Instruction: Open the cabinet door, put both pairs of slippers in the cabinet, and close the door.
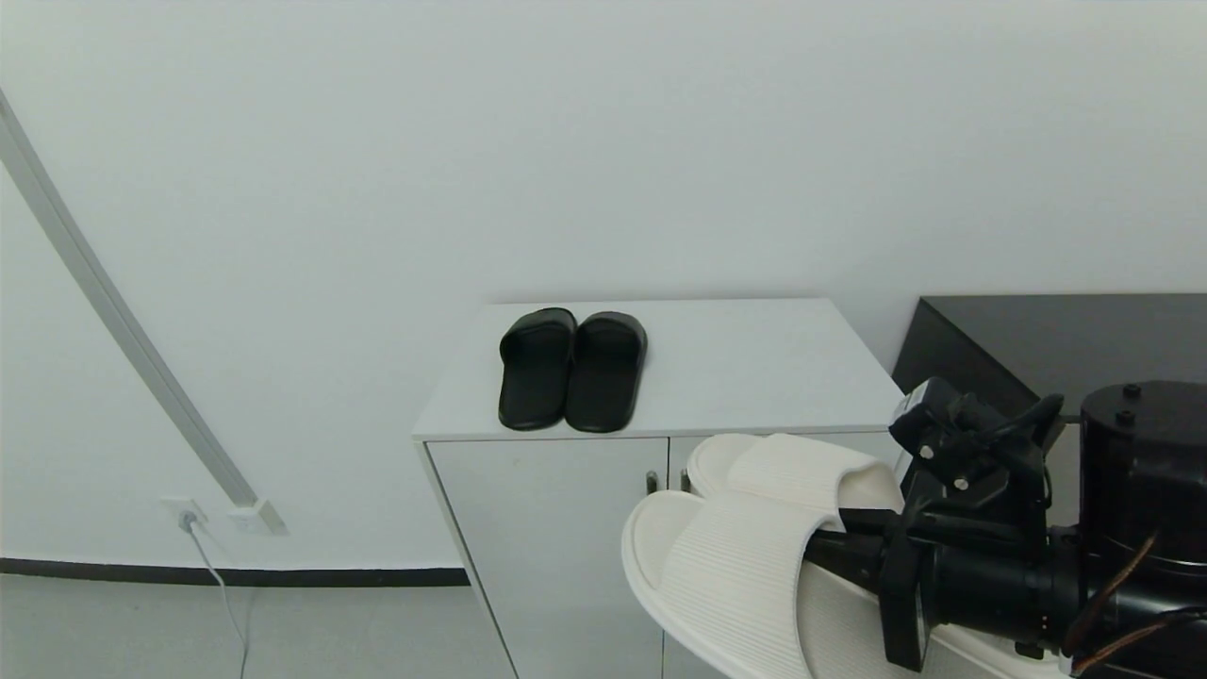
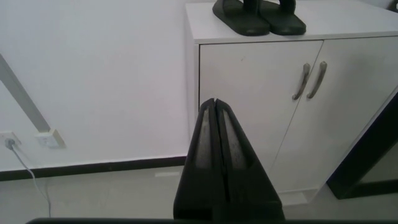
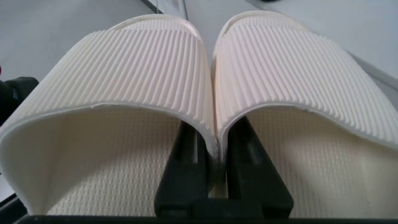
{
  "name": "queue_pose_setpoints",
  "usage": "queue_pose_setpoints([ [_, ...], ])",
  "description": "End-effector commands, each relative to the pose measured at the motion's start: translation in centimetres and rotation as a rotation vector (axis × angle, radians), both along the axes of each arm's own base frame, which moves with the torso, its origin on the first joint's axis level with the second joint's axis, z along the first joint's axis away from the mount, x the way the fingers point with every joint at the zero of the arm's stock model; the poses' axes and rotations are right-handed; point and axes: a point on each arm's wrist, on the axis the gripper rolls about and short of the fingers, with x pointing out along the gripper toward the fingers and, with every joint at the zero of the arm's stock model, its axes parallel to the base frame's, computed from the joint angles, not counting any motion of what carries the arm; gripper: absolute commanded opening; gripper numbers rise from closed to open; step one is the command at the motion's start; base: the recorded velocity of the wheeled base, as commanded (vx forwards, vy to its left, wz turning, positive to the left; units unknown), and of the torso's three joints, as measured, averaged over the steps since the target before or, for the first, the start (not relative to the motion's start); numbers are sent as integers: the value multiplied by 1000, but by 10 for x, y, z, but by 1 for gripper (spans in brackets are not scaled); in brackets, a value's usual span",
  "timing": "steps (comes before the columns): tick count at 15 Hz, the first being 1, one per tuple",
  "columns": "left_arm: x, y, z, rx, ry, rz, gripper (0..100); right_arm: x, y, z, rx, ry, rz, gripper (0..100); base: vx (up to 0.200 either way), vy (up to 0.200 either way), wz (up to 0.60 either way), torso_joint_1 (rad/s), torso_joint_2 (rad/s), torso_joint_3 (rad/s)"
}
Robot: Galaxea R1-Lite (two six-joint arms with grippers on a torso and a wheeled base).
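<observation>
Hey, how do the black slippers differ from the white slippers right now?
The black slippers are smooth; the white slippers have ribbed straps. The black slippers lie flat on top of the cabinet; the white slippers hang in front of its doors, clamped by the right gripper. Shared: each pair sits side by side, outside the shut cabinet.

The white slippers (image 1: 745, 556), lower right in the head view, look like soft matt foam, with finely ribbed straps and pebbled footbeds. The black slippers (image 1: 572, 370) at centre are smooth, faintly sheened rubber. The cabinet (image 2: 249, 93) is smooth matt white board, its handles (image 2: 303, 81) brushed metal.
</observation>
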Motion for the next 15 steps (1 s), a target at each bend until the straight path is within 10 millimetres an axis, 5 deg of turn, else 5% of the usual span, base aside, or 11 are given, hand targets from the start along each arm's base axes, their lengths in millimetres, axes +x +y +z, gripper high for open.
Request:
queue_pose_setpoints([
  [1, 0, 0, 0, -1, 0, 0, 0, 0, 0, -2, -6, 5, 0, 0, 0, 0, 0, -134, 349, 188],
  [3, 0, 0, 0, -2, 1, 0, 0, 0, 0, -2, -7, 6, 0, 0, 0, 0, 0, -198, 479, 273],
  [4, 0, 0, 0, -1, 0, 0, 100, 0, 1, -2, -7, 6, 2, 0, 0, 0, 0, -222, 530, 295],
  [15, 0, 0, 0, -2, 1, 1, 100, 0, 1, -6, -23, 11, 5, 0, 0, 0, 0, -211, 532, 319],
])
